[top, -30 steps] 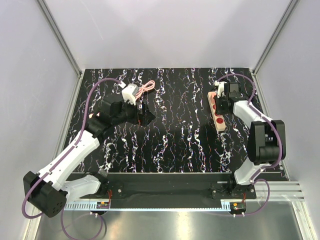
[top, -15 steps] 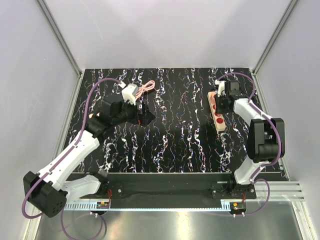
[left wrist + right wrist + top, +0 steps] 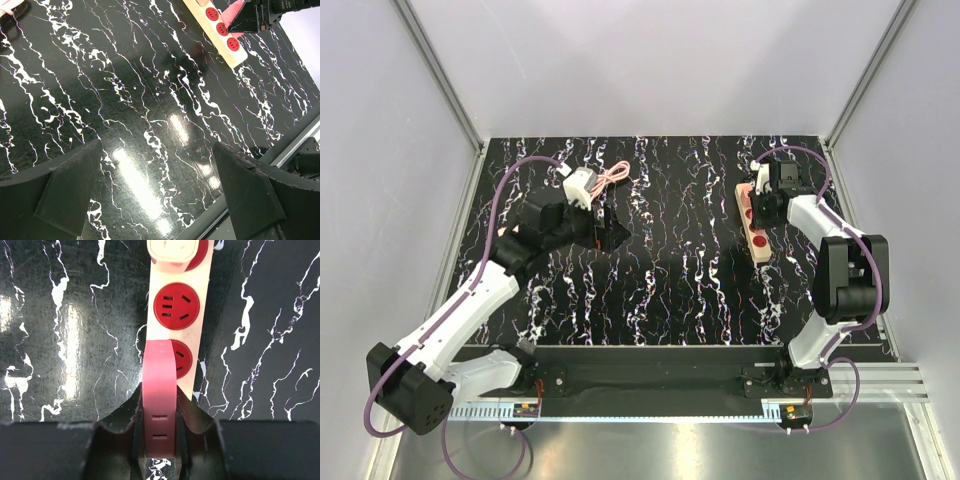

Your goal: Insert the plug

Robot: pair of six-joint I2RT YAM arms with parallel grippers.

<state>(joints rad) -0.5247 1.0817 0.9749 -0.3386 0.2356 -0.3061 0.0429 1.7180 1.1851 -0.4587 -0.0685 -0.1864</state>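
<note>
The plug [image 3: 159,400] is a salmon-pink block held edge-on between the fingers of my right gripper [image 3: 159,412], which is shut on it. It hangs over the beige power strip [image 3: 202,340] and covers part of the nearest red socket [image 3: 184,360]. The middle red socket [image 3: 176,305] is free. From above, the right gripper [image 3: 767,200] is over the strip's [image 3: 758,243] far half. My left gripper [image 3: 610,228] is open and empty above the table's left middle; its fingers [image 3: 70,192] stand wide apart. The left wrist view also shows the plug [image 3: 230,15].
A pale rounded block [image 3: 172,252] sits on the strip's farthest socket. A coiled pink cable [image 3: 613,174] lies at the back left, just beyond the left gripper. Grey walls enclose the table on three sides.
My right gripper has hardly moved, still holding the plug. The left arm has not moved.
</note>
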